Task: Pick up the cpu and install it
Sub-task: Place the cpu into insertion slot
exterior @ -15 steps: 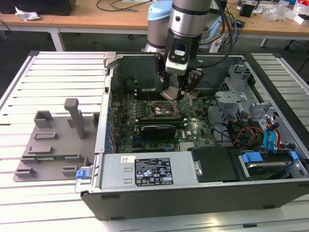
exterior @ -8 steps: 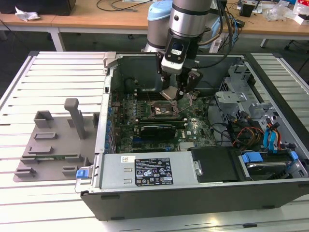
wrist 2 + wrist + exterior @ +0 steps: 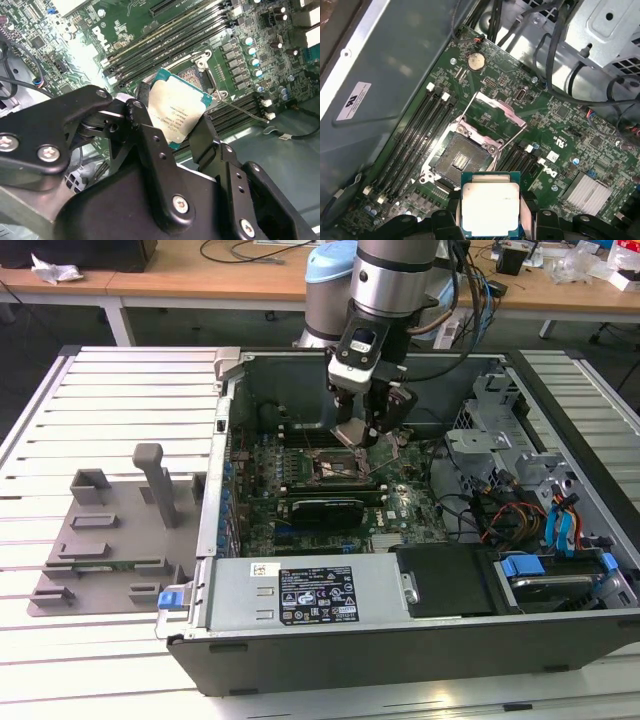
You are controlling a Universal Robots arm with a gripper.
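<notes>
The gripper (image 3: 366, 432) hung in the upper centre of the exterior view, inside the open computer case (image 3: 400, 665). Its black fingers (image 3: 150, 142) were clamped on opposite edges of the cpu (image 3: 490, 210). The chip was held above the green motherboard (image 3: 570, 150), its metal top showing in both wrist views, close beside the open socket (image 3: 461, 159), whose metal load plate (image 3: 496, 112) stood raised. A grey tray fixture (image 3: 120, 530) lay at the exterior view's left.
</notes>
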